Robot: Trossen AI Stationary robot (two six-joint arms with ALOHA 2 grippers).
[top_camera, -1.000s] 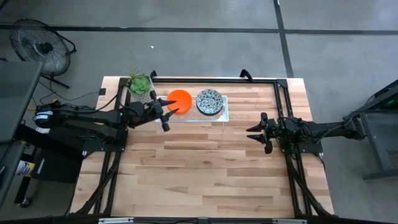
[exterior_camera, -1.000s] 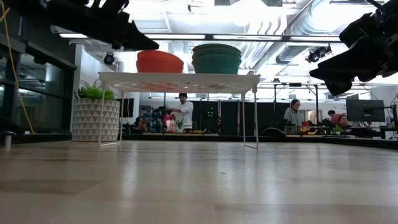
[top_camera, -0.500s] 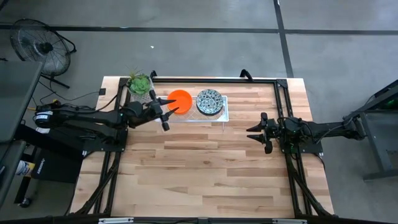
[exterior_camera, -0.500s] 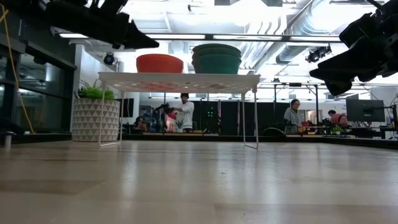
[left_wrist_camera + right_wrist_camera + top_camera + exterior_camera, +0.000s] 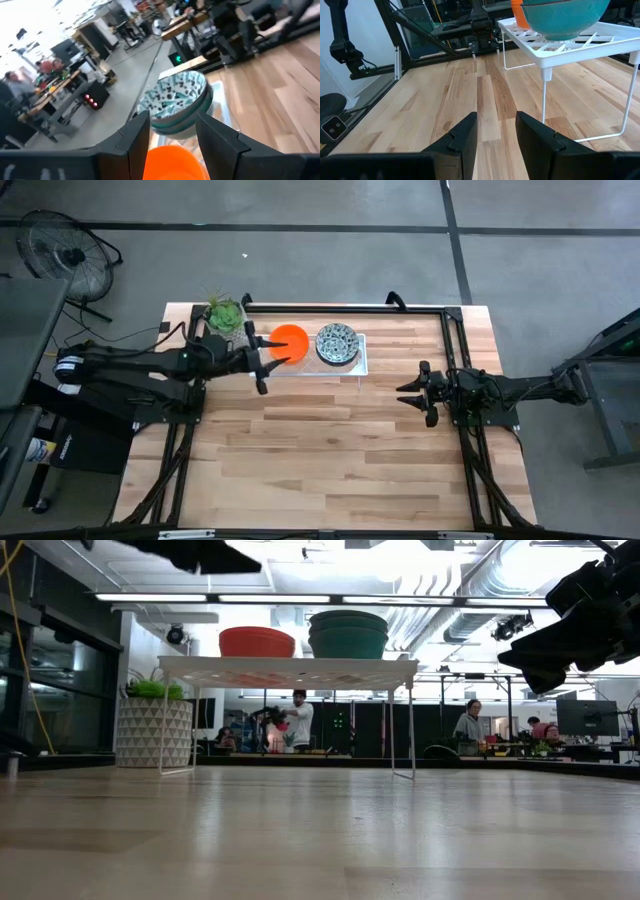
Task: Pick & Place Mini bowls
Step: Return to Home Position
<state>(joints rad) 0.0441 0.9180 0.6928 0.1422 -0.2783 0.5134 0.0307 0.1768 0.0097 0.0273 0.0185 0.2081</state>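
Observation:
The mini bowls stand in two stacks on the white wire rack [image 5: 357,364]. The plain orange stack [image 5: 290,340] is on the rack's left part and the blue-green patterned stack [image 5: 337,343] on its right part. The low view shows the orange stack [image 5: 257,641] and the patterned stack [image 5: 348,633] resting on the rack top [image 5: 290,667]. My left gripper [image 5: 264,363] is open and hovers at the orange stack's left side, high above it [image 5: 205,554]. My right gripper [image 5: 414,394] is open and waits above the table's right part.
A potted green plant [image 5: 224,315] stands at the rack's far left corner, close to my left arm. The rack stands on thin legs [image 5: 411,724] at the table's far side. Bare wood [image 5: 330,460] spreads over the middle and near part. People are in the room behind [image 5: 297,720].
My left gripper has risen, almost leaving the low view's top. The bowls and my right arm have stayed put.

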